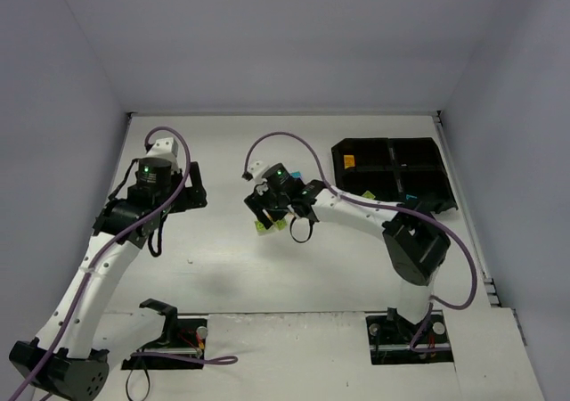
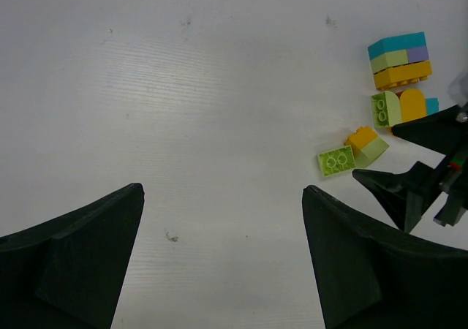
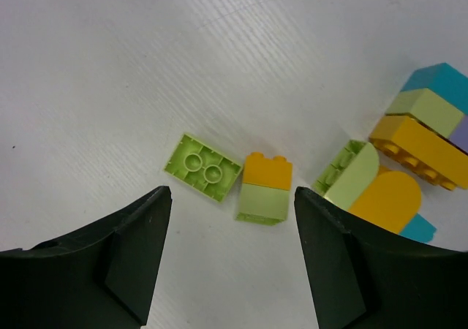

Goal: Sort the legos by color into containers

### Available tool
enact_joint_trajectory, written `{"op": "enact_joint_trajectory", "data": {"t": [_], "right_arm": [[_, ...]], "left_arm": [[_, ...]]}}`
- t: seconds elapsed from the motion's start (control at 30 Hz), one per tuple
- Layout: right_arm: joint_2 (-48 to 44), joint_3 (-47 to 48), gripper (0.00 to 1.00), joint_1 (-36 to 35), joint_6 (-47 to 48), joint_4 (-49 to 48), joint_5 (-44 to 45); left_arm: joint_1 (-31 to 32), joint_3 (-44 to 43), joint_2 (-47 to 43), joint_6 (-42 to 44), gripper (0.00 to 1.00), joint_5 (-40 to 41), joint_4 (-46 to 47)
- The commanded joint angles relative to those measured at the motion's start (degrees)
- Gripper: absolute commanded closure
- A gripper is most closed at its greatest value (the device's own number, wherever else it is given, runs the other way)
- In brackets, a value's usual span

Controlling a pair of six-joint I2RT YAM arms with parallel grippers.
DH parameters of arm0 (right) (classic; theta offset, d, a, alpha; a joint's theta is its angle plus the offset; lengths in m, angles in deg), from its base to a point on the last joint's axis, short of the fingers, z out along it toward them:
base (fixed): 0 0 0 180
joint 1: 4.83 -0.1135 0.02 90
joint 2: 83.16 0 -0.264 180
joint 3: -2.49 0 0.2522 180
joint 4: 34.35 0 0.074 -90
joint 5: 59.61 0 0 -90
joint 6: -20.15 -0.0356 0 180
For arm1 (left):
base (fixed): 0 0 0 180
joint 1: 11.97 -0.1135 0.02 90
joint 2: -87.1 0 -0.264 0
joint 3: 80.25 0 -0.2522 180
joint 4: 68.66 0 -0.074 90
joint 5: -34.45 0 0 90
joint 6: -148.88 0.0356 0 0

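Observation:
A small heap of legos lies mid-table. In the right wrist view I see an upturned yellow-green brick [image 3: 202, 167], an orange-on-green piece [image 3: 265, 186], a green rounded brick [image 3: 347, 174], an orange rounded brick [image 3: 391, 201] and a cyan-green-purple-orange stack [image 3: 431, 124]. My right gripper [image 3: 232, 191] is open and empty just above them, its jaws either side of the orange-on-green piece; from the top it [image 1: 272, 216] hovers over the heap [image 1: 263, 226]. My left gripper [image 2: 222, 190] is open and empty over bare table, left of the heap [image 2: 336, 160]. The black tray [image 1: 426, 185] stands far right.
In the tray an orange brick [image 1: 349, 161] lies in the far-left compartment and a cyan brick [image 1: 411, 197] in a near one. The right gripper's black fingers [image 2: 406, 190] show at the right edge of the left wrist view. Grey walls enclose the table.

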Motion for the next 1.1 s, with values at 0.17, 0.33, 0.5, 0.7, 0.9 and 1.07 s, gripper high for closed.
{"op": "enact_joint_trajectory", "data": {"t": [0.17,0.33,0.5,0.7,0.9,1.07], "right_arm": [[4.86,5.49,0.36,-3.43,3.75,0.26,1.67],[7.76,5.66,0.39,-4.04,4.1,0.26,1.67],[10.22,5.84,0.4,-4.39,4.37,0.26,1.32],[11.8,5.84,0.42,-5.89,4.89,0.35,1.85],[11.72,4.52,0.59,-5.98,4.46,0.44,2.99],[9.36,5.4,0.89,-5.63,3.67,0.35,5.01]], "left_arm": [[0.21,-0.06,-2.5,-0.1,0.18,2.15,-0.6],[0.21,0.03,-2.42,-0.01,0.18,2.32,-0.77],[0.21,0.03,-2.16,0.08,0.18,2.23,-0.77],[0.21,-0.23,-1.89,0.17,0.18,2.41,-0.77],[0.21,0.12,-1.8,-0.01,0.18,2.41,-0.77],[0.13,0.2,-1.89,-0.27,0.18,2.41,-0.42]]}}
